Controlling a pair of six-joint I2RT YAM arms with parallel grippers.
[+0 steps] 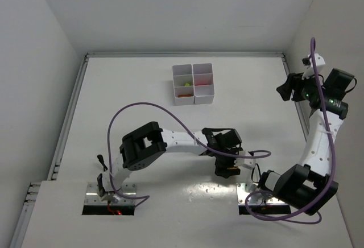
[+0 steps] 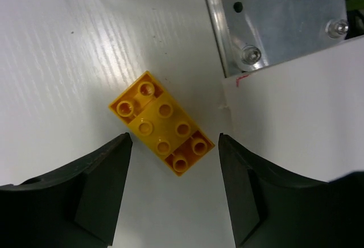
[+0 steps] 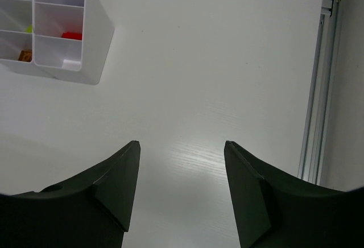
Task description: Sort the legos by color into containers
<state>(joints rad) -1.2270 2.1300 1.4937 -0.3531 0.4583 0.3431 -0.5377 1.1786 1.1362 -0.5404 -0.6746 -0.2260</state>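
A yellow lego (image 2: 161,128) with two orange end sections lies studs-up and diagonal on the white table. My left gripper (image 2: 174,140) is open over it, and the brick's near corner sits between the fingertips without touching either. From above, this gripper (image 1: 223,168) is low near the table's front, with the yellow lego (image 1: 231,172) at its tip. The white container tray (image 1: 193,83) stands at the back centre and holds a lime brick (image 1: 186,83), a red brick (image 1: 200,81) and an orange-brown brick (image 1: 183,95). My right gripper (image 3: 181,144) is open and empty, raised at the right (image 1: 284,90).
The right arm's metal base plate (image 2: 278,20) and a raised white board (image 2: 296,117) lie just right of the yellow lego. An aluminium rail (image 3: 318,89) runs along the table's right edge. The tray (image 3: 85,49) shows at the upper left of the right wrist view.
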